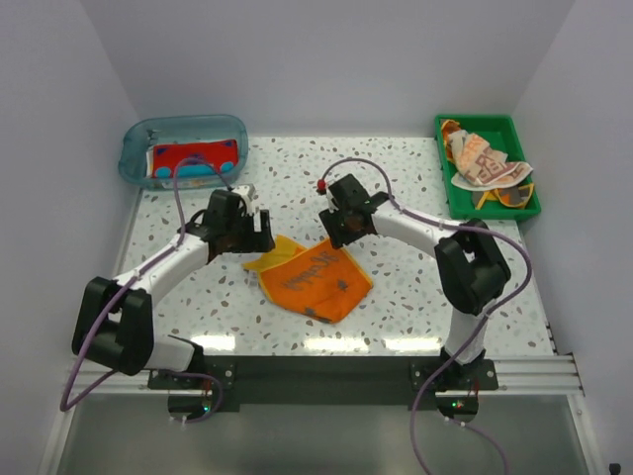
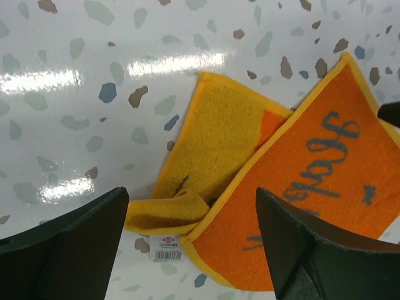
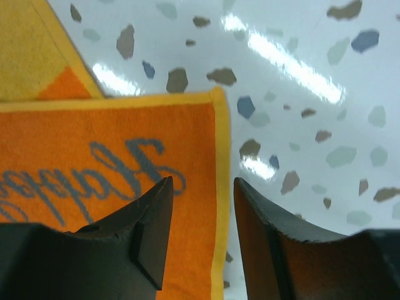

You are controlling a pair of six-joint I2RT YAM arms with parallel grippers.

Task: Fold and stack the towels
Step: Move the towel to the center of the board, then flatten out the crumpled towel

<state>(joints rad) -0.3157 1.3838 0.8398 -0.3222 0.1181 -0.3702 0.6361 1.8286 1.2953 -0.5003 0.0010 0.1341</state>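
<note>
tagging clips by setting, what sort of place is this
Probably a robot test booth, not a home: plain white walls box in a speckled table, two arms are bolted to a rail at its near edge, and a tub and tray hold towels.
</note>
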